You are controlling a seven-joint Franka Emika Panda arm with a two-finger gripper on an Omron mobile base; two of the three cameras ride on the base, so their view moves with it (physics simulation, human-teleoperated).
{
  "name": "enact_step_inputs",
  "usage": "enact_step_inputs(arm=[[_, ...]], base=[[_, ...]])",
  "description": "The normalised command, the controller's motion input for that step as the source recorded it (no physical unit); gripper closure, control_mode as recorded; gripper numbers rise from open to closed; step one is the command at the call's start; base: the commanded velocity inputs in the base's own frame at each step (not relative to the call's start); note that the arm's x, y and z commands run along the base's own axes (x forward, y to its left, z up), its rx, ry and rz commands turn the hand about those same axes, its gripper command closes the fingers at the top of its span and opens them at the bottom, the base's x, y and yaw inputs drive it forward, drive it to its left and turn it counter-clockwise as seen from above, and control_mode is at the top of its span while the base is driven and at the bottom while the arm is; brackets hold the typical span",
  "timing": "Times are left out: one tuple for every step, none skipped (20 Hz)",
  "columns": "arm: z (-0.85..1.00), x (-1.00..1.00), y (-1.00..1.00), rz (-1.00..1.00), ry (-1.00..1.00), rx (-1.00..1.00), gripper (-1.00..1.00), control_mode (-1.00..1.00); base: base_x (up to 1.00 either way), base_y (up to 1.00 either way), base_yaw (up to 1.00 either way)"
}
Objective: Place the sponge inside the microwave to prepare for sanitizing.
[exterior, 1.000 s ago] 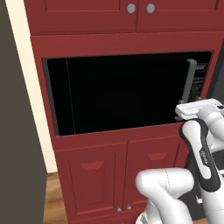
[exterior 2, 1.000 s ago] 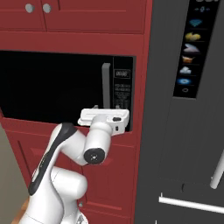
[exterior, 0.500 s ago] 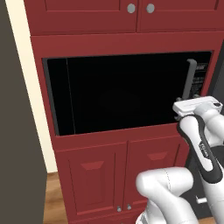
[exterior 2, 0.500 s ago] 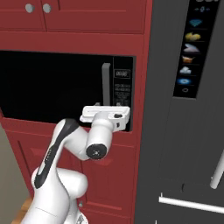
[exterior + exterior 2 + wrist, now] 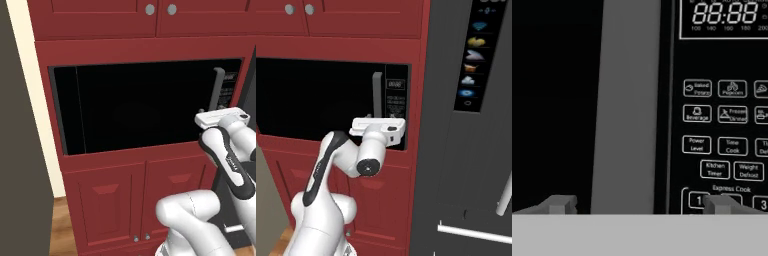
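The microwave (image 5: 135, 110) sits closed in red cabinetry, its black glass door (image 5: 316, 95) flush with the frame. A grey vertical handle (image 5: 629, 100) runs down the door's right side, beside the button panel (image 5: 722, 125). My gripper (image 5: 639, 205) is open right in front of this handle, with one fingertip on each side of it and nothing held. From the base, the white hand (image 5: 220, 117) hangs level at the handle's lower end (image 5: 377, 92). The sponge is out of view.
Red cabinet doors (image 5: 105, 200) stand below the microwave and more red doors (image 5: 100, 10) above it. A tall dark appliance with an icon strip (image 5: 471, 60) and a silver handle (image 5: 503, 195) flanks the right. A dark wall (image 5: 20, 150) closes the left.
The hand has crept a little up and to the left, closer to the door handle. The jaws stay wide and the door has not moved.
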Motion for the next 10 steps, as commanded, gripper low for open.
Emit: enact_step_inputs(arm=[[0.0, 0.11, 0.0, 0.0, 0.0, 0.0, -1.0, -1.0], [0.0, 0.1, 0.0, 0.0, 0.0, 0.0, -1.0, -1.0], [0.0, 0.09, 0.0, 0.01, 0.0, 0.0, 1.0, -1.0], [0.0, 0.07, 0.0, 0.01, 0.0, 0.0, 1.0, -1.0], [0.0, 0.04, 0.0, 0.01, 0.0, 0.0, 1.0, -1.0], [0.0, 0.02, 0.0, 0.0, 0.0, 0.0, 1.0, -1.0], [0.0, 0.0, 0.0, 0.0, 0.0, 0.0, 1.0, -1.0], [0.0, 0.0, 0.0, 0.0, 0.0, 0.0, 1.0, -1.0], [0.0, 0.0, 0.0, 0.0, 0.0, 0.0, 1.0, -1.0], [0.0, 0.0, 0.0, 0.0, 0.0, 0.0, 1.0, -1.0]], base=[[0.0, 0.0, 0.0], [0.0, 0.0, 0.0], [0.0, 0.0, 0.0], [0.0, 0.0, 0.0], [0.0, 0.0, 0.0], [0.0, 0.0, 0.0], [0.0, 0.0, 0.0], [0.0, 0.0, 0.0], [0.0, 0.0, 0.0], [0.0, 0.0, 0.0]])
